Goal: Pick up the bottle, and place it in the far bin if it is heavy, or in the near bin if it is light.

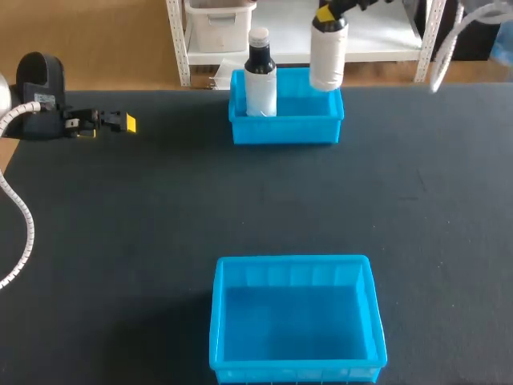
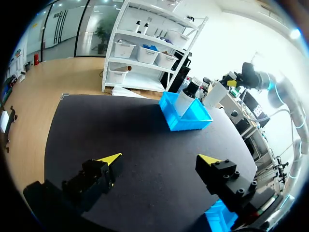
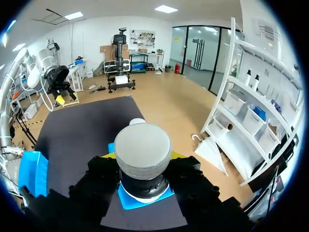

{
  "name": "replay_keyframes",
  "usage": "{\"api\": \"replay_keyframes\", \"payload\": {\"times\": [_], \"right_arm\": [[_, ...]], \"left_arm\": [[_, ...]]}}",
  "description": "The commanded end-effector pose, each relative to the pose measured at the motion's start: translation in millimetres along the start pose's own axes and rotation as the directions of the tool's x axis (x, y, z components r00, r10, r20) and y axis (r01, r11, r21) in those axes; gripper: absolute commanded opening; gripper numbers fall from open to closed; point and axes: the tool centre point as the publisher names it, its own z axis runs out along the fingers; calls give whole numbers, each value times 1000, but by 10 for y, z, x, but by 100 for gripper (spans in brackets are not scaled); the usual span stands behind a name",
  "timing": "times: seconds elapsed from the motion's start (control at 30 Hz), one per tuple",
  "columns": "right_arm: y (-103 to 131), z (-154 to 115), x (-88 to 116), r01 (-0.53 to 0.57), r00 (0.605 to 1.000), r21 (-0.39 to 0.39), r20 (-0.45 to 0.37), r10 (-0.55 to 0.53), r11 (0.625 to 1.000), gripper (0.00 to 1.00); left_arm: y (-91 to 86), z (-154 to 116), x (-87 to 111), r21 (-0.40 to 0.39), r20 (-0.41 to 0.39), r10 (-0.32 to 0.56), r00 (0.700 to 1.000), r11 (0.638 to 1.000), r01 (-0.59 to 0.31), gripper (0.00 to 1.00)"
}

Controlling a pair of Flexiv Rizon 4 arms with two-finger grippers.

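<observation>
My right gripper (image 1: pixel 329 14) is shut on the neck of a white bottle (image 1: pixel 328 53), which hangs upright over the right part of the far blue bin (image 1: pixel 286 128). From the right wrist, the bottle's pale round cap (image 3: pixel 142 148) fills the space between the fingers, with the far bin (image 3: pixel 126 198) below it. A second bottle (image 1: pixel 260 74) with a dark neck and white label stands in the far bin's left part. The near blue bin (image 1: pixel 296 353) holds nothing. My left gripper (image 1: pixel 120 123) rests open at the table's left side, far from both bins.
In the left wrist view, the open yellow-tipped gripper (image 2: pixel 159 159) hovers over bare black table, with the far bin (image 2: pixel 192 119) and both bottles ahead. A corner of the near bin (image 2: pixel 219 217) shows at the bottom edge of the view.
</observation>
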Motion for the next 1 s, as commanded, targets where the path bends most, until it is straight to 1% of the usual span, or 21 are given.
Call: {"api": "replay_keyframes", "payload": {"times": [0.03,0.23,0.43,1.0], "right_arm": [[-212,226,-36,-8,1000,-95,4,9,995,0],[-207,413,-14,-16,1000,-120,9,17,993,0],[-182,545,64,-29,1000,-148,2,29,989,0],[-167,748,299,-23,1000,-179,-2,23,984,0]], "left_arm": [[0,0,0,0,0,0,1000,1000,0,100],[0,0,0,0,0,0,1000,1000,0,100],[0,0,0,0,0,0,1000,1000,0,100],[0,0,0,0,0,0,1000,1000,0,100]]}}
